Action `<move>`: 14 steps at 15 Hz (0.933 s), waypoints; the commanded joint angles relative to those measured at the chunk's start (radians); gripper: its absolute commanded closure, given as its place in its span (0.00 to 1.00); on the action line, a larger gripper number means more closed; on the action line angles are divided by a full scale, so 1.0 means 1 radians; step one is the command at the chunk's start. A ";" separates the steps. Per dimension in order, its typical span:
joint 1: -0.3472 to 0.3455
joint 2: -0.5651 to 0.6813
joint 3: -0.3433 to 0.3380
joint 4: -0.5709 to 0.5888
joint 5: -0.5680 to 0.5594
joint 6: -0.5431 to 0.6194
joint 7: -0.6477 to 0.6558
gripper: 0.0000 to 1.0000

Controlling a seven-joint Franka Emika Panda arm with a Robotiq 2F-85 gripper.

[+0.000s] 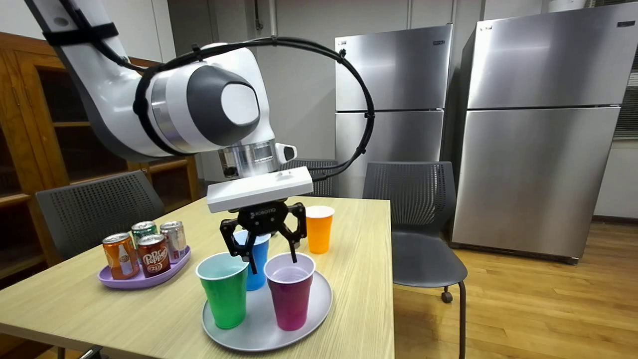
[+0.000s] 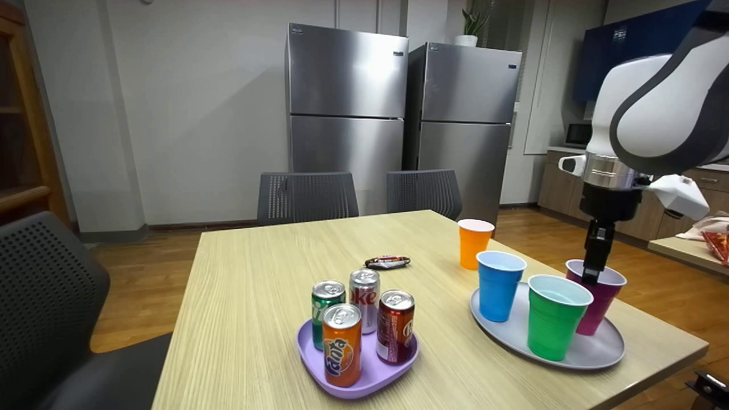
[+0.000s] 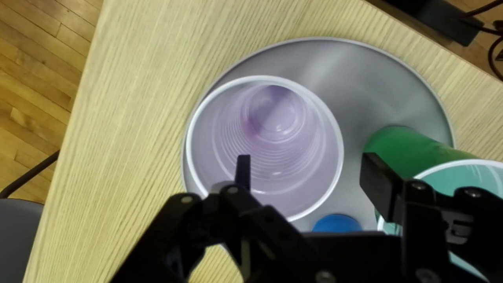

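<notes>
With 12 o'clock pointing straight away from the camera in an exterior view, the purple cup [image 1: 292, 301] stands upright nearest, at 4 o'clock on a round gray plate [image 1: 260, 324]; a green cup [image 1: 227, 299] stands at 9. Above, the fingers [image 3: 379, 184] are spread apart, clamped on nothing — in the wrist view one tip lies across the purple cup's mouth, and the other is outside its rim, toward the green cup. Whether either touches the rim I cannot tell. A blue cup [image 1: 260, 259] stands at 12 on the plate. Farther off on the table [image 1: 361, 279], at 10 o'clock from the plate, a lilac tray [image 1: 142, 282] holds an orange can [image 1: 120, 257] at its 8, a dark red can [image 1: 153, 257] at 5, a silver can [image 1: 173, 240] at 2, a green can [image 1: 143, 230] at 11. An orange cup [image 1: 320, 232] stands at 1 o'clock from the plate — then, past the table's edge, come a dark chair [image 1: 411, 199] at 2 and two steel refrigerators [image 1: 543, 174] beyond.
</notes>
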 commanded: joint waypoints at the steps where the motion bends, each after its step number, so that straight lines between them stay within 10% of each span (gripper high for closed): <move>1: 0.011 -0.029 0.008 0.000 0.078 -0.018 -0.079 0.00; 14: 0.018 -0.024 0.004 0.044 0.150 -0.003 -0.039 0.00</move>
